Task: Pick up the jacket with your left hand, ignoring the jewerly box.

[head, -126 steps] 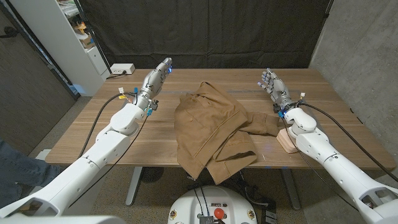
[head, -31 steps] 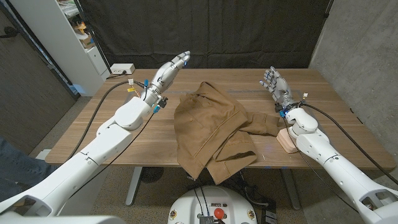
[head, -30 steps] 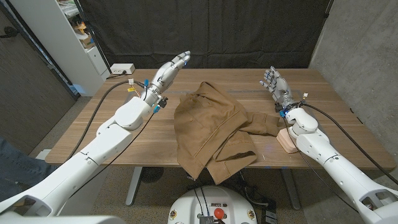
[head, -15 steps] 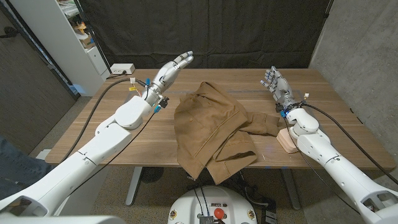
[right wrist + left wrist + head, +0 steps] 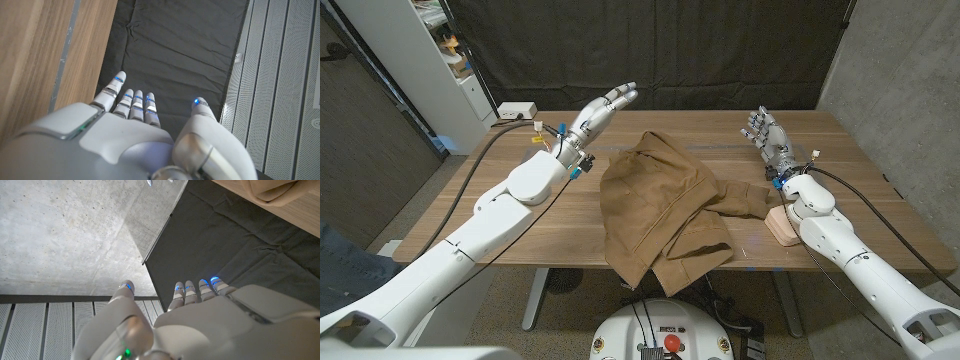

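The brown jacket (image 5: pixel 660 205) lies crumpled mid-table (image 5: pixel 470 205), untouched; I judge I'm in the approach, and next must swing down onto its collar. My left hand (image 5: pixel 605 107) is raised beyond its far-left corner, fingers straight and empty. My right hand (image 5: pixel 765 133) stands spread, the jewelry box (image 5: pixel 782 226) seemingly beneath that forearm.

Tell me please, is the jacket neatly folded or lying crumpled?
Crumpled: the jacket lies in a loose rumpled heap, its hem hanging over the table edge.
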